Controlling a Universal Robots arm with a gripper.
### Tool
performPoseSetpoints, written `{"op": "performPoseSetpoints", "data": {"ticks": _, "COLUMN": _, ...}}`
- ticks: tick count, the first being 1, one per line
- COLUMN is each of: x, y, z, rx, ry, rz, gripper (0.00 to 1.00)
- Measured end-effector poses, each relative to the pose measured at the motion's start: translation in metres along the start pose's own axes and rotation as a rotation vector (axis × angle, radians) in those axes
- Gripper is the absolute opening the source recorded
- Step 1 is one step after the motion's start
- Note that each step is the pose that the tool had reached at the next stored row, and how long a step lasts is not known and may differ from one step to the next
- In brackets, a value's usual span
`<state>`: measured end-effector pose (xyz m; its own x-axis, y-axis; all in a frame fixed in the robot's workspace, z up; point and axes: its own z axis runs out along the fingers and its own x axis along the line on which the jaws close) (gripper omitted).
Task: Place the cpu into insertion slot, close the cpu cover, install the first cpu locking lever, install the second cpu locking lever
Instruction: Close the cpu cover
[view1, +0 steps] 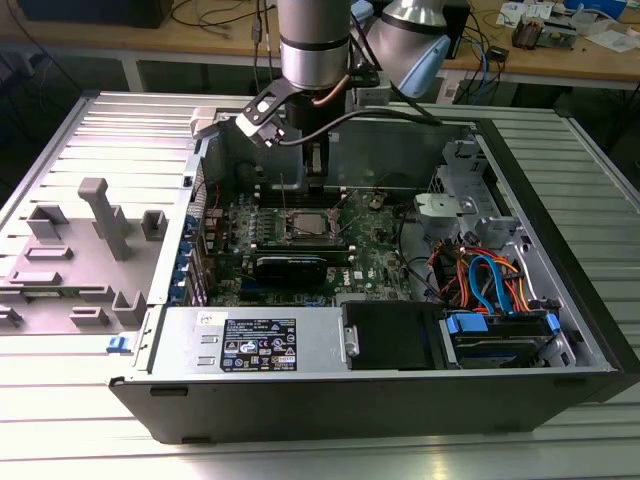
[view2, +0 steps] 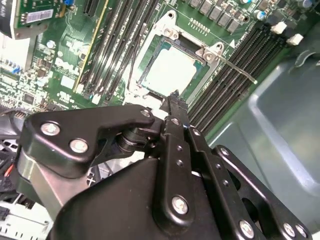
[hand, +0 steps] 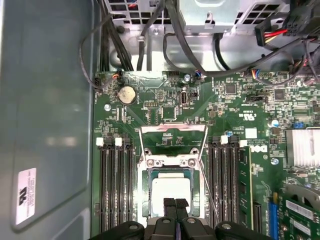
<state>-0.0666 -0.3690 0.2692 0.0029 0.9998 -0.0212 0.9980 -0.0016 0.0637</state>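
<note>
The cpu (hand: 171, 189) lies flat in the insertion slot (hand: 146, 192), its pale silver top facing up; it also shows as the cpu (view2: 172, 70) and the cpu (view1: 303, 226). The cpu cover (hand: 173, 129) stands tilted open from its hinge on one side of the socket, with green board visible through its window. A thin wire locking lever (hand: 210, 192) runs along one side of the socket and sticks out as the lever (view2: 237, 69). My gripper (hand: 175, 204) hangs just above the cpu's edge, shut with nothing between its fingers; it also appears as the gripper (view2: 175, 98) and the gripper (view1: 315, 185).
Black memory slots (hand: 116, 190) flank the socket on both sides. A long black card (view1: 290, 266) lies in front of it, with a power supply (view1: 255, 345) and coloured cables (view1: 490, 280) nearby. The case wall (hand: 45, 125) stands close. A grey fixture tray (view1: 90, 240) sits at the exterior view's left.
</note>
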Motion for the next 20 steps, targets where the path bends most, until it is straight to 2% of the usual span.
{"op": "performPoseSetpoints", "data": {"ticks": 4, "x": 0.0000, "y": 0.0004, "z": 0.0000, "rx": 0.0000, "ry": 0.0013, "rz": 0.000, "gripper": 0.11}}
{"op": "performPoseSetpoints", "data": {"ticks": 5, "x": 0.0000, "y": 0.0022, "z": 0.0002, "rx": -0.0001, "ry": 0.0013, "rz": 0.000, "gripper": 0.11}}
{"op": "performPoseSetpoints", "data": {"ticks": 8, "x": 0.0001, "y": 0.0147, "z": 0.0009, "rx": 0.0000, "ry": 0.0010, "rz": 0.000, "gripper": 0.11}}
{"op": "performPoseSetpoints", "data": {"ticks": 9, "x": 0.0000, "y": 0.0164, "z": 0.0007, "rx": 0.0013, "ry": 0.0009, "rz": 0.000, "gripper": 0.11}}
{"op": "performPoseSetpoints", "data": {"ticks": 11, "x": 0.0000, "y": 0.0177, "z": -0.0033, "rx": 0.0051, "ry": 0.0010, "rz": 0.000, "gripper": 0.11}}
{"op": "performPoseSetpoints", "data": {"ticks": 13, "x": -0.0002, "y": 0.0181, "z": -0.0104, "rx": 0.0052, "ry": 0.0009, "rz": 0.000, "gripper": 0.11}}
{"op": "performPoseSetpoints", "data": {"ticks": 17, "x": -0.0002, "y": 0.0183, "z": -0.0110, "rx": 0.0052, "ry": 0.0001, "rz": 0.000, "gripper": 0.11}}
{"op": "performPoseSetpoints", "data": {"ticks": 20, "x": -0.0001, "y": 0.0258, "z": -0.0103, "rx": 0.0052, "ry": 0.0002, "rz": 0.000, "gripper": 0.11}}
